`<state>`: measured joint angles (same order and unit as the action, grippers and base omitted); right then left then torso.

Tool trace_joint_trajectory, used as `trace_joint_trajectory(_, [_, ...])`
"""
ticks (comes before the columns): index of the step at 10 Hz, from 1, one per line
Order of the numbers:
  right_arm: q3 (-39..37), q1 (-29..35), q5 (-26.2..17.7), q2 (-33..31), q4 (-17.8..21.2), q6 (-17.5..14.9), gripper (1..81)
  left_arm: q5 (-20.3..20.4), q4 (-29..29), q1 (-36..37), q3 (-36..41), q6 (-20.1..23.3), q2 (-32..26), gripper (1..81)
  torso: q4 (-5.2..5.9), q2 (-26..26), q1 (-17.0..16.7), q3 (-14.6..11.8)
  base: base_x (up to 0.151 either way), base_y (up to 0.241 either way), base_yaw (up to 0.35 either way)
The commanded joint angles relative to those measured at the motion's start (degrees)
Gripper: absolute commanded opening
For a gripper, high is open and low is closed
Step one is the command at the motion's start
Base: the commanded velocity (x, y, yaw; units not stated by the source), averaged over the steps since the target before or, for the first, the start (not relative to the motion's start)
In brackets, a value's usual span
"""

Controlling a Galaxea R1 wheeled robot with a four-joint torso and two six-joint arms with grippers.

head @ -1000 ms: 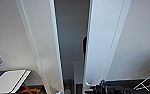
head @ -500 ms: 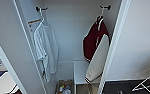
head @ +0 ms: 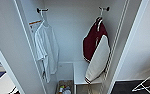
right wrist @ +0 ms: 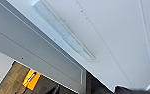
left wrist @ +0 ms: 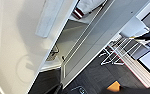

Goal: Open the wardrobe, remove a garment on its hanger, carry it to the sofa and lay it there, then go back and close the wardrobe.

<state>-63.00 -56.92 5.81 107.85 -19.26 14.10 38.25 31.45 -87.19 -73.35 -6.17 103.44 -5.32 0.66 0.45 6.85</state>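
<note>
The wardrobe [head: 73, 30] stands open, its left door [head: 11, 50] and right door [head: 146, 42] swung outward. Inside on the right hangs the maroon garment [head: 92, 42] with a white sleeve [head: 99, 62]. Its thin white hanger [head: 100, 12] hooks on a black peg [head: 105, 8]. In the left wrist view a white door handle [left wrist: 49, 18] is close, and the garment's sleeve end [left wrist: 87, 6] shows past the door edge. In the right wrist view the other door's handle [right wrist: 63, 32] runs across near the camera. A dark part of my right gripper [right wrist: 131, 90] is beside that door.
A plain white T-shirt [head: 46, 50] hangs on the left peg [head: 42, 10]. A white shelf [head: 78, 72] sits low inside, with a box of small items [head: 64, 88] to the left of it. A white wire rack [head: 147, 85] stands on the dark floor to the right.
The two doors have swung from a narrow gap to wide open, so the inside with both hanging clothes now shows.
</note>
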Motion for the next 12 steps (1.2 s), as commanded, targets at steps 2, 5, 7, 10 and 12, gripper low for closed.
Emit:
trace_joint_trajectory(2, [-20.78,-6.48,3.33,1.82,4.05,8.39,81.1,14.4,-4.02,-9.28,-37.15,-11.99,22.37,81.1,0.0,0.0,-0.02,-0.02,0.0,0.0,0.0])
trace_joint_trajectory(5, [-41.01,-14.23,1.41,20.11,4.5,11.03,81.1,6.87,-4.39,-8.49,-57.04,-19.06,38.48,81.1,0.0,0.04,-0.07,-0.06,0.0,0.0,0.0])
trace_joint_trajectory(7, [-48.75,-16.08,-0.98,28.37,4.07,11.03,81.1,1.95,-4.73,-7.79,-65.56,-19.58,45.52,81.1,0.0,0.09,-0.11,-0.09,0.0,0.0,0.0])
trace_joint_trajectory(10, [-63.17,-18.02,-4.23,40.34,3.35,10.24,81.1,-4.57,-5.26,-6.82,-76.31,-20.2,53.53,81.1,0.0,0.11,-0.11,-0.09,0.0,0.0,0.0])
trace_joint_trajectory(12, [-73.1,-19.94,-5.38,47.47,3.27,10.15,81.1,-9.16,-5.08,-5.85,-83.08,-20.11,59.51,81.1,0.0,0.13,-0.15,-0.11,0.0,0.0,0.0])
